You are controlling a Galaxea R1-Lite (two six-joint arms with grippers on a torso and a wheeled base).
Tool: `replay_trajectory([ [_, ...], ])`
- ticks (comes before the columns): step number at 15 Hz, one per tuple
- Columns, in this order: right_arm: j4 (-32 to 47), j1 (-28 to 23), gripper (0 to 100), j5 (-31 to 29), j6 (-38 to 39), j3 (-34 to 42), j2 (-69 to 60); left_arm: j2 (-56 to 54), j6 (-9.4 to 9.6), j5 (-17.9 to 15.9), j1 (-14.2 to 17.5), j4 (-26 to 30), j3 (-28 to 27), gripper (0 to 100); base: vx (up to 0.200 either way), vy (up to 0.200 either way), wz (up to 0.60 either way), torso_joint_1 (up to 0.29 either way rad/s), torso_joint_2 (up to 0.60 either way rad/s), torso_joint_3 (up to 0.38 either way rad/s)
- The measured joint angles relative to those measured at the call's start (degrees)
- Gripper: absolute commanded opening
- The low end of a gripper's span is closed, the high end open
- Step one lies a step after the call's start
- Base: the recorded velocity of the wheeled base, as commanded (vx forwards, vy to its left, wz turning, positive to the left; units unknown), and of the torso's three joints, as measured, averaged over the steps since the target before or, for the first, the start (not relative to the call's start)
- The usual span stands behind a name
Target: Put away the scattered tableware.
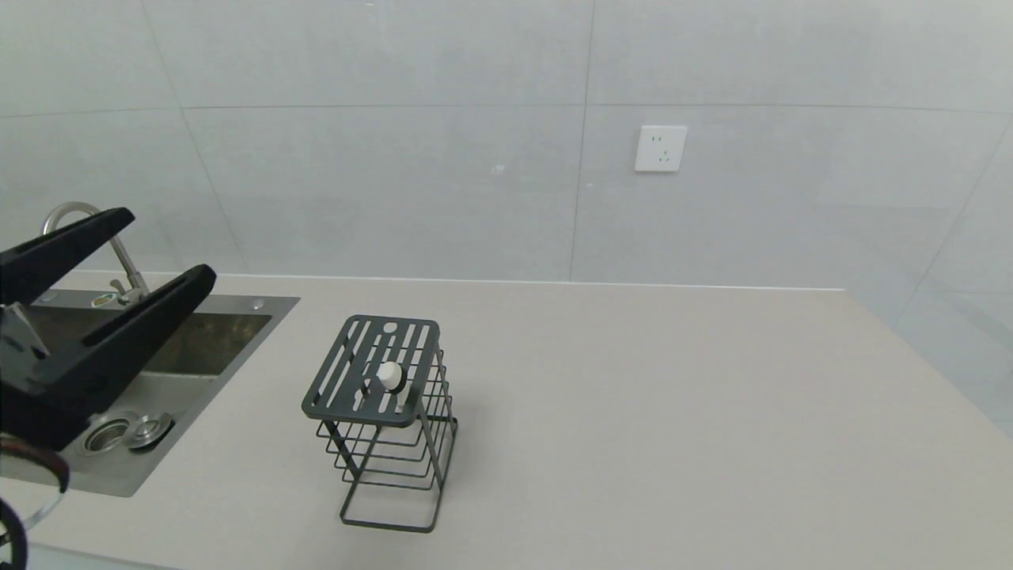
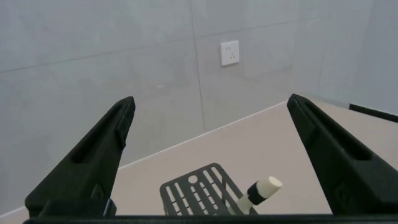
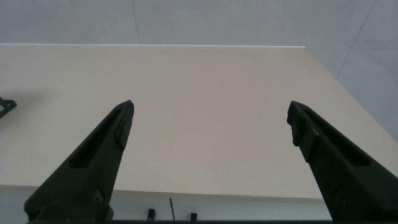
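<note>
Nearest in the head view, the left gripper [image 1: 168, 244] hangs over the sink [image 1: 261, 305], its two black fingers spread wide with nothing between them. On the counter [image 1: 673, 412] just beside the sink stands a dark wire rack [image 1: 348, 372]. A white-handled utensil [image 1: 388, 374] pokes up through the rack's slotted top. In the left wrist view, that wide, empty spread frames the rack [image 2: 196, 190] and the utensil [image 2: 266, 188]. In the right wrist view, the right gripper [image 3: 210, 107] is equally wide apart and empty above the pale counter [image 3: 205, 81].
</note>
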Motion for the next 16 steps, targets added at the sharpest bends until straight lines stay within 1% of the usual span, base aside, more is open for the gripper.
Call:
replay_trajectory([
  [2,0.0,0.0,100,0.0,0.0,0.0,0.0,-4.4,0.09,0.0,1.1,0.1,2.7,100,0.000,0.000,0.00,0.000,0.00,0.000],
  [4,0.0,0.0,100,0.0,0.0,0.0,0.0,-9.0,0.15,0.0,2.7,1.5,5.9,100,0.000,0.000,0.00,0.000,0.00,0.000],
  [7,0.0,0.0,100,0.0,0.0,0.0,0.0,-16.1,-0.65,0.0,6.3,5.5,10.7,100,0.000,0.000,0.00,0.000,0.00,0.000],
  [9,0.0,0.0,100,0.1,0.0,0.0,0.0,-20.5,-1.22,0.0,8.7,6.4,13.3,100,0.000,0.000,0.00,0.000,0.00,0.000],
  [11,0.0,0.0,100,0.1,0.0,0.0,0.0,-25.2,-1.33,0.0,10.7,7.0,15.6,100,0.000,0.000,0.00,0.000,0.00,0.000],
  [12,0.0,0.0,100,0.1,0.0,0.0,0.0,-27.8,-1.29,0.0,11.3,8.7,16.3,100,0.000,0.000,0.00,0.000,0.00,0.000],
  [13,0.0,0.0,100,0.1,0.0,0.0,0.0,-31.2,-1.24,0.0,11.8,11.9,16.8,100,0.000,0.000,0.00,0.000,0.00,0.000],
  [16,0.0,0.0,100,0.1,0.0,0.0,0.0,-42.2,-1.29,0.0,12.3,25.5,17.3,100,0.000,0.000,0.00,0.000,0.00,0.000],
])
